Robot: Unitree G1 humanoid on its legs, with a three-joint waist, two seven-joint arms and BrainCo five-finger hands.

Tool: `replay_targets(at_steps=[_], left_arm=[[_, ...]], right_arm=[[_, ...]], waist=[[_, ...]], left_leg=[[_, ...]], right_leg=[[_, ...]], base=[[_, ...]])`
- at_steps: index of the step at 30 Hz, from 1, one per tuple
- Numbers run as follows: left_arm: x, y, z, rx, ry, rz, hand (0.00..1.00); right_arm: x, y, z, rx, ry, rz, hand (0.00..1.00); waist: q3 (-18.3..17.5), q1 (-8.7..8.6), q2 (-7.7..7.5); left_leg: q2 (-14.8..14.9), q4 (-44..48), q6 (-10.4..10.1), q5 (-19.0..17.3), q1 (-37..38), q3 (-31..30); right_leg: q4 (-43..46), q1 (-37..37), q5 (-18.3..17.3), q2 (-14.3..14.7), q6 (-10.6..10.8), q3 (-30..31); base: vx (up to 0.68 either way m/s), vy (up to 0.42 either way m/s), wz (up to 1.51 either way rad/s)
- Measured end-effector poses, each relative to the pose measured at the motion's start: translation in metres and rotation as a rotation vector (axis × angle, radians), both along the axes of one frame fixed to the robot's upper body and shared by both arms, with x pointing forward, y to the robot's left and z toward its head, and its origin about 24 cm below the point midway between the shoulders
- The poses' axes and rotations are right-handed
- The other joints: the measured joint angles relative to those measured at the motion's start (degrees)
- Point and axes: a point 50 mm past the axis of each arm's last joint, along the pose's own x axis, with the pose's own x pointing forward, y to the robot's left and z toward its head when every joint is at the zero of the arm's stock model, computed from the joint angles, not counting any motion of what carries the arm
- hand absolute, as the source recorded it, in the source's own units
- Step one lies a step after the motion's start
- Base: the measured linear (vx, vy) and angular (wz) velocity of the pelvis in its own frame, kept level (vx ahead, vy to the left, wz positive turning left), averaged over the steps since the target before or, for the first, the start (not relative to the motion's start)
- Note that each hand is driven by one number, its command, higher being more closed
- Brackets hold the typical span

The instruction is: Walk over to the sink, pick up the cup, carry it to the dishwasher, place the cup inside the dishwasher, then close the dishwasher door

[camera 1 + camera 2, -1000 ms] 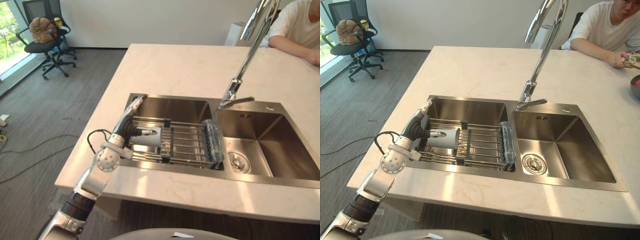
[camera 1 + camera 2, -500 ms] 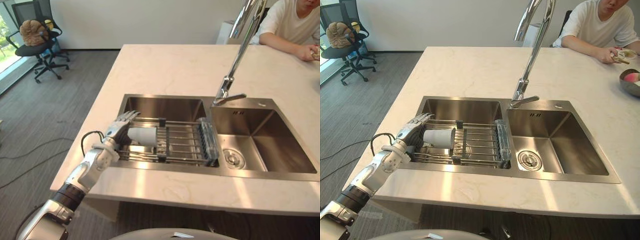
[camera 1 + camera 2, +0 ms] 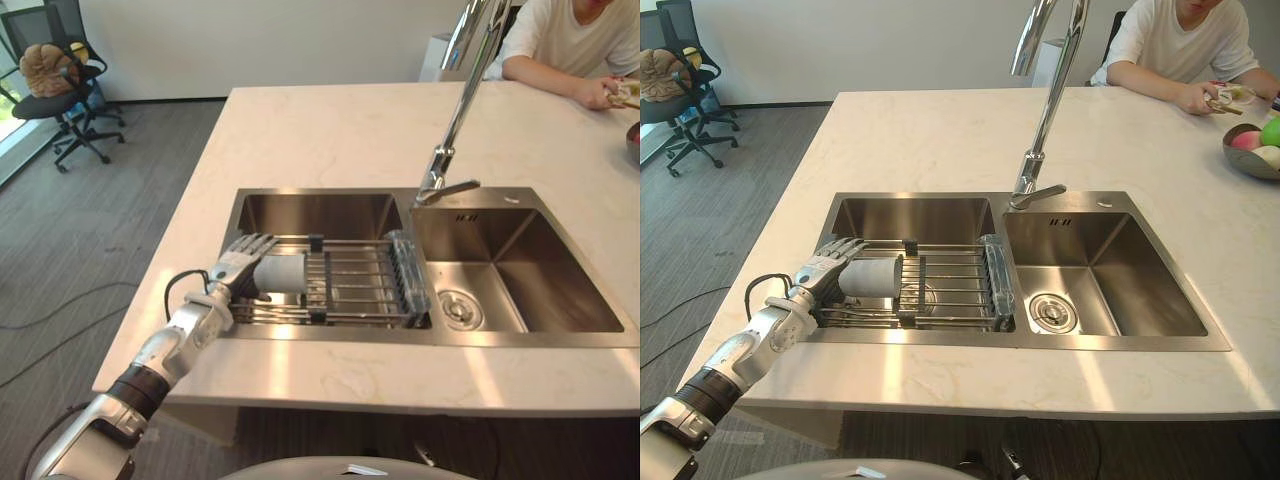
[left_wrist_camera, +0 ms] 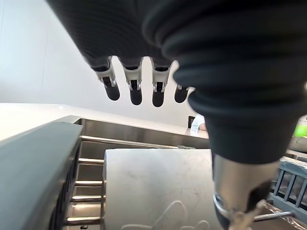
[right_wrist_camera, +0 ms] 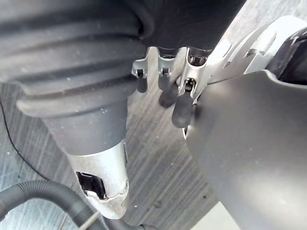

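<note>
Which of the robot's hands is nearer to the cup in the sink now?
Left. The left hand is at the cup, fingers straight above it on the wire rack. The right hand hangs over the grey floor, away from the sink.

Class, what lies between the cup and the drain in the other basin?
Right eye view: a dark clip, the rack's wire bars, then its clear end piece separate cup from drain.

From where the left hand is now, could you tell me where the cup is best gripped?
Probably round its body, from above: the cup lies on its side on the sink rack, curved wall up, and the open left hand hovers over it.
</note>
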Motion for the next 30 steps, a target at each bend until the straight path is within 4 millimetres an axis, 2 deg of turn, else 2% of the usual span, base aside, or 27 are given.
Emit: replay_targets(at_steps=[4, 15, 22, 30], left_arm=[[0.000, 0.000, -0.002, 0.021, 0.001, -0.011, 0.00], [0.005, -0.006, -0.009, 0.176, 0.036, -0.063, 0.00], [0.007, 0.003, -0.018, 0.245, 0.080, -0.018, 0.00], [0.011, 0.004, -0.018, 0.268, 0.124, 0.008, 0.00]], right_arm=[[0.000, 0.000, 0.000, 0.001, 0.002, -0.001, 0.00], [0.000, 0.002, -0.001, 0.013, 0.014, -0.029, 0.00], [-0.001, 0.003, -0.001, 0.020, 0.026, -0.062, 0.00], [-0.001, 0.002, -0.001, 0.024, 0.024, -0.082, 0.00]], waist=[[0.0, 0.12, 0.00], [0.0, -0.86, -0.05], [0.2, -0.87, 0.02], [0.8, -1.03, 0.51]], left_leg=[[0.0, -0.1, -0.1, -0.3, 0.8, 1.1], [0.0, -0.5, -0.3, -0.5, 0.9, 2.5], [0.0, -0.5, -0.2, -0.7, 1.4, 3.6], [0.1, -0.3, -0.3, -1.2, 1.8, 4.2]], right_leg=[[0.0, -0.1, 0.0, 0.1, 0.0, 1.1], [0.0, -0.9, 0.2, 0.3, 0.1, 2.3], [0.0, -1.0, 0.4, 0.4, 0.2, 3.0], [0.0, -1.1, 0.4, 0.5, 0.1, 3.5]], base=[[-0.02, -0.002, -0.13], [-0.02, -0.008, -0.07], [-0.04, -0.014, -0.07], [-0.03, -0.010, -0.04]])
